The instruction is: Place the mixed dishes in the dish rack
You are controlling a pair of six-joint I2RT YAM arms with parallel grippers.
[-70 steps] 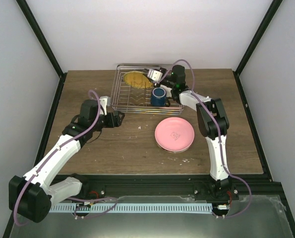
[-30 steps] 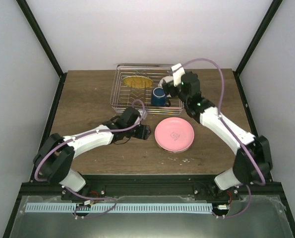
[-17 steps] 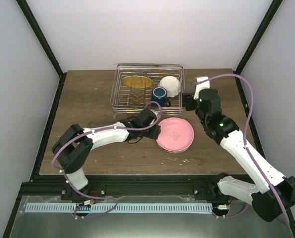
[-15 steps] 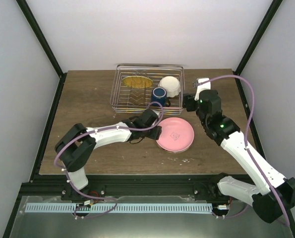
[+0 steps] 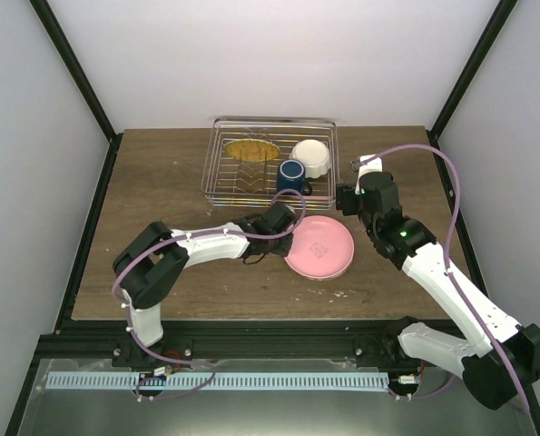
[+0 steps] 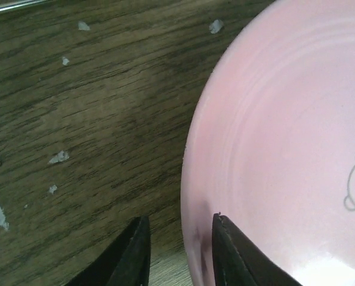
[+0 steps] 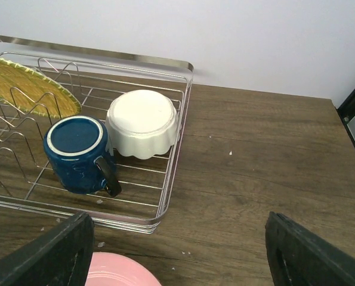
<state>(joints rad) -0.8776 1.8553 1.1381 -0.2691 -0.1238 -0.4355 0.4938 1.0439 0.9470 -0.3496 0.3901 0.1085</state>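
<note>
Edge pickup of pink plate (image 5: 319, 247) from table (image 6: 76, 119) beside dish rack (image 5: 271, 118).
Left gripper (image 6: 178, 221) sits low with fingers set narrowly either side of the plate's left rim, probably because a flat plate offers no other purchase; whether they clamp it cannot be told. Right gripper (image 7: 182, 219), fingers wide and empty, hangs clear of the rack, where blue mug (image 7: 76, 152), white bowl (image 7: 142, 122) and yellow-lime plate (image 7: 28, 83) sit. No writing; only a small outline drawing on the pink plate.

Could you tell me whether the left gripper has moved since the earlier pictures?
Yes. The left gripper has swung right, from below the left corner of the dish rack to the left rim of the pink plate.
</note>
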